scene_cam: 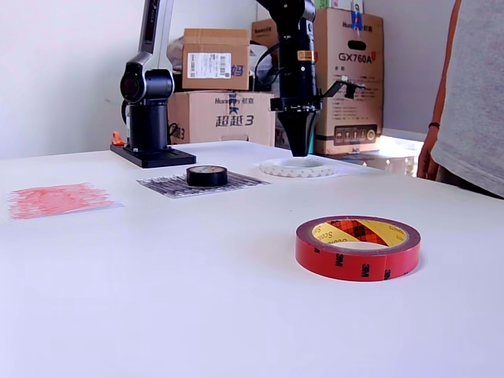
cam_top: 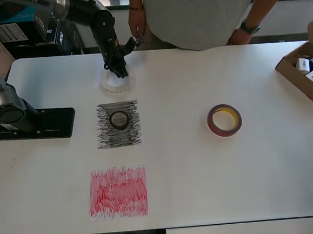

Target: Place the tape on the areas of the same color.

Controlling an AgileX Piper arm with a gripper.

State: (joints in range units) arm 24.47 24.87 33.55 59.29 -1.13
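Red tape roll (scene_cam: 357, 248) sits closest to us, flat on bare table (scene_cam: 197, 299), off its red sheet (scene_cam: 57, 199). Gripper (scene_cam: 302, 146) pokes down into white roll (scene_cam: 298, 167); it's closed. Black roll (scene_cam: 206, 176) on black-scribbled sheet (scene_cam: 236, 183). Cardboard box (cam_top: 299, 76) holds small cartons.

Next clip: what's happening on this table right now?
A single robot arm is sorting tape rolls onto matching sheets. Its tool is down at the white roll, on the faintly visible white sheet at the far side; its jaws are closed. The black roll already sits on the black-scribbled sheet. The red roll lies on bare table, away from the red-scribbled sheet, which holds nothing. A person stands behind.
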